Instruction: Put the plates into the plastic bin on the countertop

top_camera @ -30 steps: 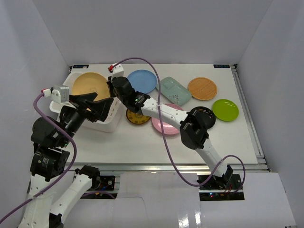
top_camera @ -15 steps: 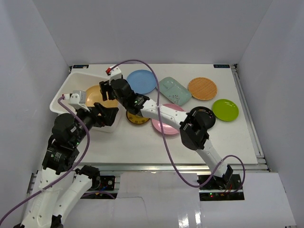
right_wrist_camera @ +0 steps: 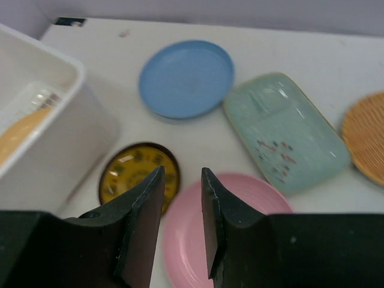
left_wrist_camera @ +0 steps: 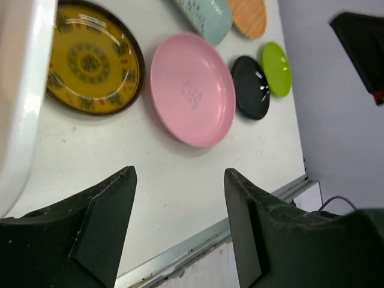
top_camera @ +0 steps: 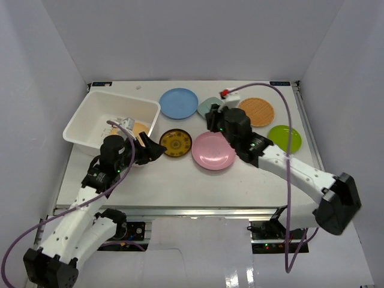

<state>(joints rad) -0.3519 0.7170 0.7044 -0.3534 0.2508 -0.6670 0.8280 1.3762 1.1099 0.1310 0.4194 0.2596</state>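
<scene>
Inside plastic bin [top_camera: 99,114], tan-yellow plate [top_camera: 140,128] (partly hidden)

Overhead view of the countertop [top_camera: 198,183]; close, low wrist views; pink plate [left_wrist_camera: 192,90] common to all.

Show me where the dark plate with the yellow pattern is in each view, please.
Top external: patterned plate at centre, between the bin and the pink plate.
Left wrist: top left, beside the bin wall.
Right wrist: lower left of centre, partly hidden.
Shared landmark: the pink plate, just right of it in every view.
</scene>
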